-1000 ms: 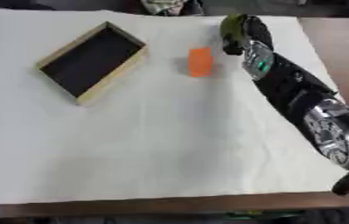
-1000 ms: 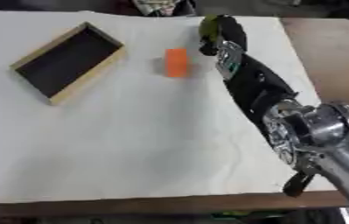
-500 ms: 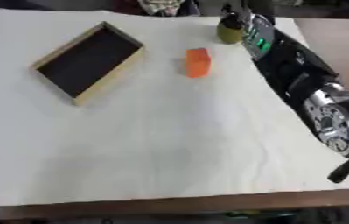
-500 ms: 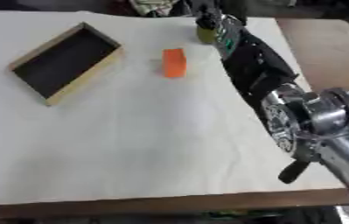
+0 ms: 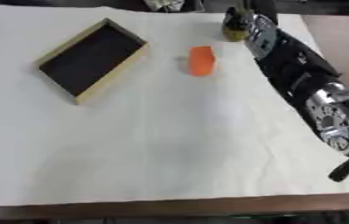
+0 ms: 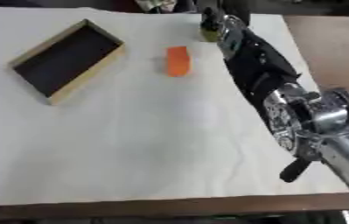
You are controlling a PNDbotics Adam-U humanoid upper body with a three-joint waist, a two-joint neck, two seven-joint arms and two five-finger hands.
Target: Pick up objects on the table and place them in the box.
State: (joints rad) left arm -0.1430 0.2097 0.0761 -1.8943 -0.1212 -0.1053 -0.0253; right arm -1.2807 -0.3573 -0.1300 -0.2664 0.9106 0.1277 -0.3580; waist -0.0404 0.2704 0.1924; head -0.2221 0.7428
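A wooden box [image 5: 109, 75] with a dark inside lies askew on the white cloth at the left. An orange block [image 5: 201, 60] stands to the right of it, near the middle. Further back, close to the cloth's far edge, sits a small olive-green object [image 5: 234, 29]. My right arm comes in from the lower right and stretches across to it. My right hand [image 5: 248, 16] is dark and blurred, right beside and partly over the olive object; whether it holds the object does not show. My left hand is in no view.
The white cloth [image 5: 169, 144] covers most of the table. Bare brown tabletop [image 5: 338, 39] shows at the right and along the front edge. Some unclear items [image 5: 165, 4] lie just past the far edge.
My right arm has stretched further toward the far edge, and the hand now lies higher by the olive object. The box and the orange block have stayed put.
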